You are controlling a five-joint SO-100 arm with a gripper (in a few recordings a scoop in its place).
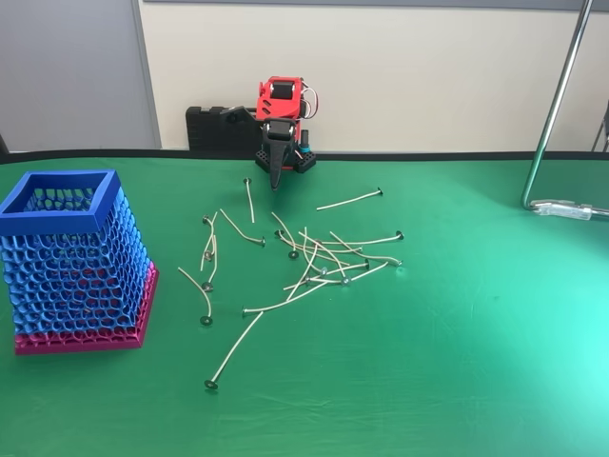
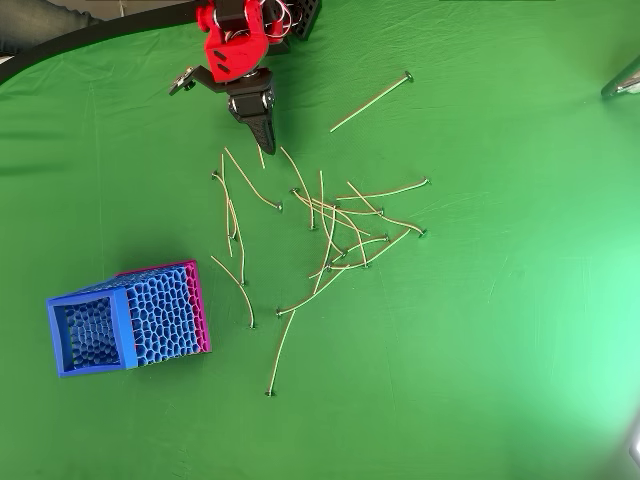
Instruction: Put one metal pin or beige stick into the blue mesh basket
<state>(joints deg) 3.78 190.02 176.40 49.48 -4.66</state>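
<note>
Pointing down, jaws [image 2: 266,145] closed, behind sticks [image 2: 340,225]

I see a black hand [image 1: 274,177] on a red arm [image 1: 280,98]. Just below it in the fixed view, pale beige sticks [image 1: 314,262] with dark heads lie on the green surface [image 1: 457,343]. Off to its left, the basket [image 1: 71,262] is blue honeycomb mesh on a magenta base.

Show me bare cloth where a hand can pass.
Free: the wide cloth right of the sticks, and the near strip below them. Narrower: the gap between basket and sticks. Crowded: the middle pile, up to the end effector.
</note>
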